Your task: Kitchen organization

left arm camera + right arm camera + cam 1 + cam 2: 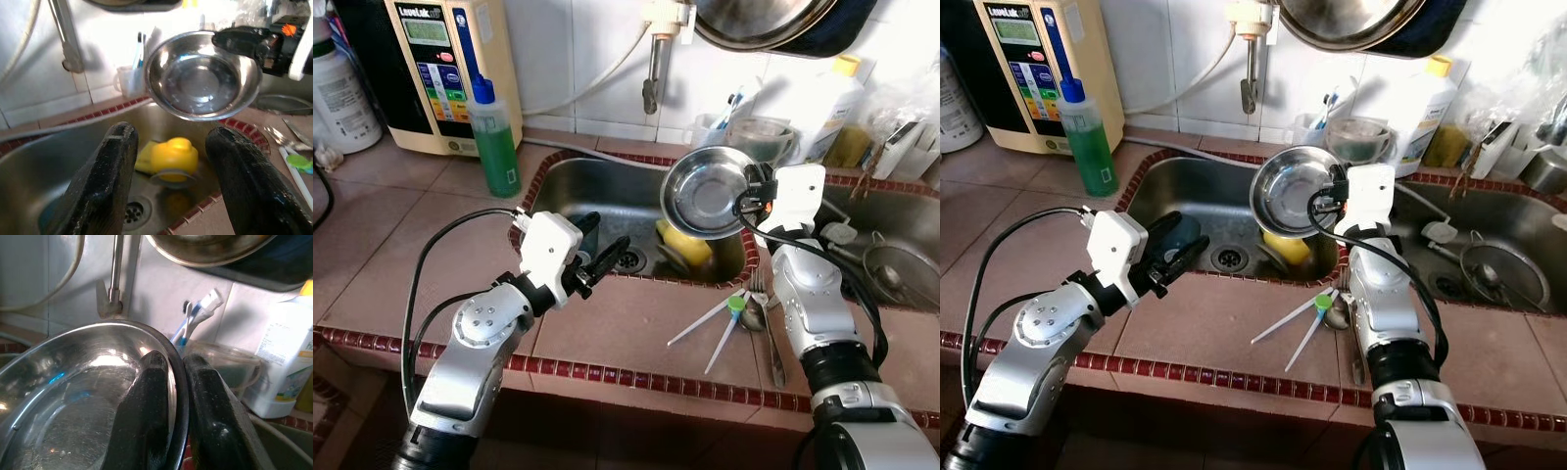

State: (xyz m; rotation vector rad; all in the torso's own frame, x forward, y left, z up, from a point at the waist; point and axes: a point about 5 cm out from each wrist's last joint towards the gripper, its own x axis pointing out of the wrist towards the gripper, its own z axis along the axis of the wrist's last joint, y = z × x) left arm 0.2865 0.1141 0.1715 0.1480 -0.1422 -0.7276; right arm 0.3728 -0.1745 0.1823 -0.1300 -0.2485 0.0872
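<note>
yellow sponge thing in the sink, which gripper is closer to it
Left. The left gripper hangs open over the sink's near edge, pointing toward the yellow sponge. The right gripper is up above it, jaws clamped on the steel bowl's rim.

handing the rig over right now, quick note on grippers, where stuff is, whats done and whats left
Right gripper: shut on the rim of the steel bowl, held tilted above the left sink.
Left gripper: open, holding nothing, over the sink's near edge.
In the sink: a yellow object near the drain.
On the counter in front of the basins: a spoon and white sticks.
Done: bowl picked up. Left: set the bowl down; the rest looks untouched.
</note>
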